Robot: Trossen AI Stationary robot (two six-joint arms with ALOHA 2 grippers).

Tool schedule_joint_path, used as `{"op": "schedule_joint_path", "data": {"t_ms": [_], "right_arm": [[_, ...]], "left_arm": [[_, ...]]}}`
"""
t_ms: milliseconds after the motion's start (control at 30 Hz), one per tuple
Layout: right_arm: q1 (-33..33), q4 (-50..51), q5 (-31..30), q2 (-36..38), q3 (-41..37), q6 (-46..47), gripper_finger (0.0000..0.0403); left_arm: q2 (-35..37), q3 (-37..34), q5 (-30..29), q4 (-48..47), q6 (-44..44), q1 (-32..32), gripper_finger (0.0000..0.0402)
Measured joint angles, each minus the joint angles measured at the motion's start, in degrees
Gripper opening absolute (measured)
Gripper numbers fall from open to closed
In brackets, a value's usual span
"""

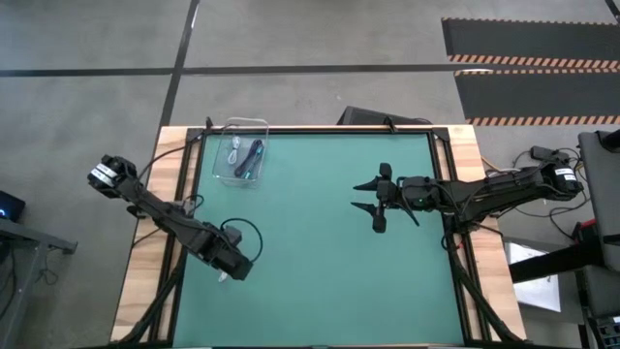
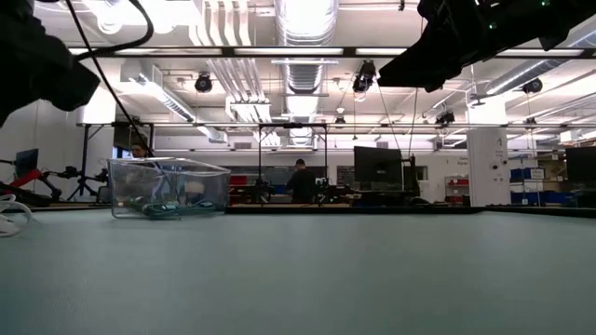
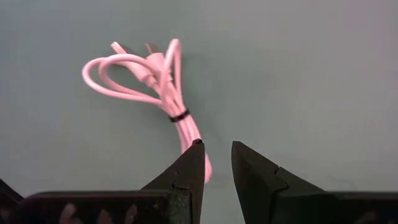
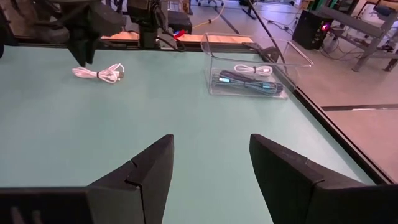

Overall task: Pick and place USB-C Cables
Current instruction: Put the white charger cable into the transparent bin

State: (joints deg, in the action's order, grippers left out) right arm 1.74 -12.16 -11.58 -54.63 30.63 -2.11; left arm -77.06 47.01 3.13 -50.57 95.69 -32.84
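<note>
Grey concrete floor (image 1: 87, 39), ceiling ducts (image 2: 303, 28) overhead

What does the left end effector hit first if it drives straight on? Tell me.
Probably the white cable bundle lying on the green mat: the left end effector hangs open right at the bundle's near end, though its height above is unclear.

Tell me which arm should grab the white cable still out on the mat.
Left. Its gripper hangs right above the white cable, fingers open; the right gripper is across the table.
</note>
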Motion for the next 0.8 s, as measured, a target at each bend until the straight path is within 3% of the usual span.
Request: {"op": "schedule_joint_path", "data": {"t_ms": [467, 800], "right_arm": [[0.00, 0.15, 0.01, 0.00, 0.00, 0.00, 0.0203], [0.00, 1.36, 0.01, 0.00, 0.00, 0.15, 0.0203]], "left_arm": [[-0.48, -2.41, -0.39, 0.13, 0.45, 0.00, 0.0063], [-7.21, -2.36, -0.36, 0.35, -1.71, 0.02, 0.0063]]}}
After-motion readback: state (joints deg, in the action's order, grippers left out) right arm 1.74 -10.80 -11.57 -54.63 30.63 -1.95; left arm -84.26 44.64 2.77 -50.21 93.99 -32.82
